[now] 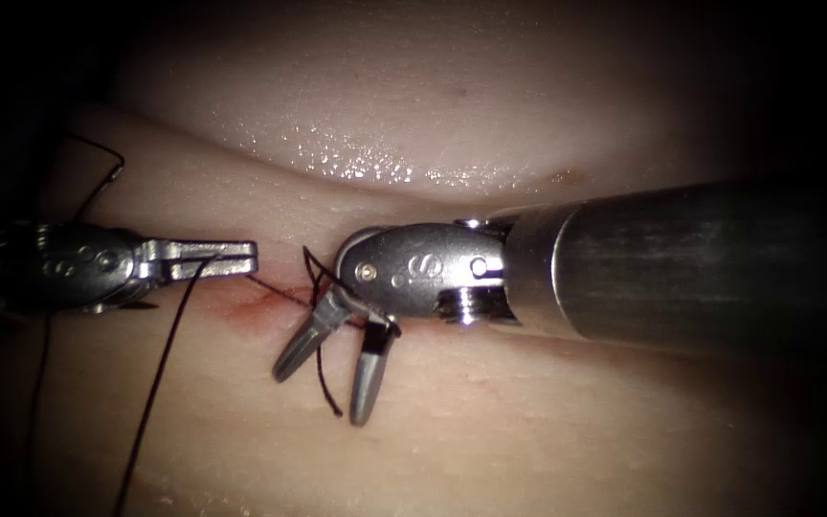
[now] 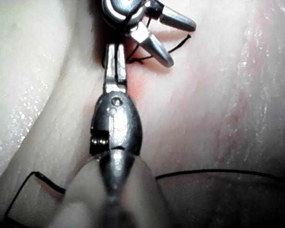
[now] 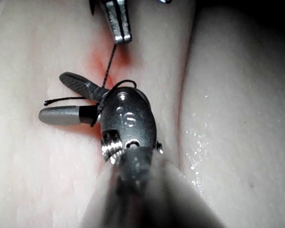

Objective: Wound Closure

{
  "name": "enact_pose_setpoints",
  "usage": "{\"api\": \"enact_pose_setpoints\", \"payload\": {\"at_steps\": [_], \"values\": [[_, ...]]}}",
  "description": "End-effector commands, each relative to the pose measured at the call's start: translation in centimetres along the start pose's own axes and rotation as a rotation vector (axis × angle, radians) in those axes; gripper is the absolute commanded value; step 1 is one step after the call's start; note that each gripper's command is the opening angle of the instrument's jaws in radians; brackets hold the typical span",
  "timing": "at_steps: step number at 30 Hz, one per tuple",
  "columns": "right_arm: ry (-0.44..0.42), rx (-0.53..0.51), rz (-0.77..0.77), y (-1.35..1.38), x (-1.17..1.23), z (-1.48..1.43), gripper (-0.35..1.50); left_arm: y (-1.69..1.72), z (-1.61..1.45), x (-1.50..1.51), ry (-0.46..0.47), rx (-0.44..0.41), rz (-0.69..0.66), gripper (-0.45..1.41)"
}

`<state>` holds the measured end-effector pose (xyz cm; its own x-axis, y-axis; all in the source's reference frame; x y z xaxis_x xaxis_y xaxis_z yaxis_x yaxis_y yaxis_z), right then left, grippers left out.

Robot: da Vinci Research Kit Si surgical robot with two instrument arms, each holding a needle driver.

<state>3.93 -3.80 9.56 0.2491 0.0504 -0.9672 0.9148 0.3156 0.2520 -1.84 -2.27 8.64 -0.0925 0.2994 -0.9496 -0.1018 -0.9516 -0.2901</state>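
Black thread [image 1: 275, 292] runs taut across reddened cut [image 1: 258, 304] in tissue [image 1: 528, 421]; left tool [image 1: 241, 257] clamped on thread just left of cut; right tool [image 1: 332, 378] over cut, jaws spread wide, thread wrapped round jaw base, short tail between jaws; likely knot-tying; needle [image 1: 115, 172] possibly far left, uncertain; next move needs tail grasped.

The left tool [image 1: 241, 257] has its jaws closed on the thread [image 1: 169, 354], left of the red fluid [image 1: 258, 304] on the tissue [image 1: 528, 421]. The right tool [image 1: 329, 369] hangs with jaws spread apart, thread running between them near their hinge and a loose end dangling below.
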Motion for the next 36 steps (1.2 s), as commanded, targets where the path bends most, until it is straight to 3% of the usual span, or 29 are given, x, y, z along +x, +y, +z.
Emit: {"api": "enact_pose_setpoints", "payload": {"at_steps": [1, 2, 4, 7, 9, 20, 36], "values": [[-0.003, 0.002, -0.003, 0.08, -0.06, 0.07, 0.59, 0.03, 0.06, -0.07, 0.001, 0.000, -0.001, -0.45], [-0.004, 0.003, -0.004, 0.08, -0.07, 0.08, 0.57, 0.02, 0.06, -0.07, 0.001, 0.000, -0.001, -0.45], [-0.010, 0.005, -0.006, 0.09, -0.08, 0.07, 0.21, 0.03, 0.06, -0.07, 0.001, 0.000, -0.001, -0.45], [-0.016, -0.003, -0.003, 0.12, -0.08, 0.06, -0.06, 0.03, 0.06, -0.06, 0.000, 0.000, -0.001, -0.45], [-0.025, -0.005, 0.000, 0.15, -0.09, 0.05, -0.35, 0.03, 0.06, -0.06, 0.000, 0.001, -0.001, -0.45], [-0.031, -0.034, 0.006, 0.20, -0.06, -0.10, -0.35, 0.15, 0.07, -0.04, -0.001, 0.002, 0.001, -0.45], [0.028, -0.111, 0.017, 0.37, 0.02, -0.56, -0.35, 0.82, 0.12, 0.29, -0.020, -0.006, 0.014, -0.45]]}}
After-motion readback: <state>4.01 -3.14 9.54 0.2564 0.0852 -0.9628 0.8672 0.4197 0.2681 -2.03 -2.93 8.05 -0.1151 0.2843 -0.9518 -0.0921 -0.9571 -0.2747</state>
